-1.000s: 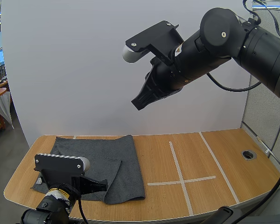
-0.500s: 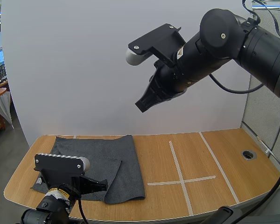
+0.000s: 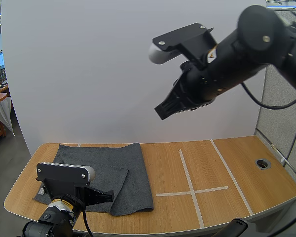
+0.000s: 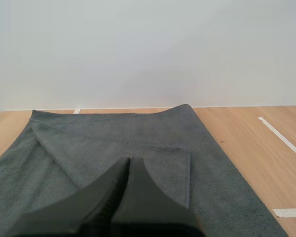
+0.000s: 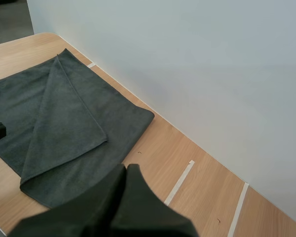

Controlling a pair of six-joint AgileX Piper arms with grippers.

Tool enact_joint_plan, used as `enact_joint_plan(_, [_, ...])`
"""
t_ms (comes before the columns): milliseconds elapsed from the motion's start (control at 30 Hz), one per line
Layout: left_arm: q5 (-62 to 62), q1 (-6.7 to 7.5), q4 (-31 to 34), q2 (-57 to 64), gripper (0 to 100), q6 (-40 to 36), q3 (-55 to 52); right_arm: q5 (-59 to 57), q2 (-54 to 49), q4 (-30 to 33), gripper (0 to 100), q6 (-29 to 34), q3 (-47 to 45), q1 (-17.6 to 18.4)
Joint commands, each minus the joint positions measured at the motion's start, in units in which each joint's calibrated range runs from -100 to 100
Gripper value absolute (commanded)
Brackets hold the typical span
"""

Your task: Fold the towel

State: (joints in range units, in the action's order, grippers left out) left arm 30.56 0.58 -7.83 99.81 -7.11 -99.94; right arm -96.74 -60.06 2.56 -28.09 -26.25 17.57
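The grey towel (image 3: pixel 135 168) lies on the left side of the table (image 3: pixel 237 173), with one corner flap folded over it. The left gripper (image 3: pixel 110 196) sits low over the towel's near edge, fingers pressed together. The right gripper (image 3: pixel 163 113), fingers also together, hangs high above the table and has swung rightward since a second ago.
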Motion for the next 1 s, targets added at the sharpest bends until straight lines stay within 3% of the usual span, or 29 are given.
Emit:
enact_joint_plan(0, [-1.2, 0.17, -1.0, 0.2, 0, -0.1, -0.1, -3.3, -4.9, -0.2, 0, 0.2, -0.2, 0.3])
enact_joint_plan(767, [-1.2, 0.17, -1.1, 0.2, 0, -0.1, -0.1, -3.3, -9.0, -0.3, 0, 1.4, -0.2, 0.2])
enact_joint_plan(967, [-5.1, 0.17, 4.4, 0.2, 0, 0.5, 2.6, -3.3, -9.0, -0.3, 0, 1.4, -0.2, 0.2])
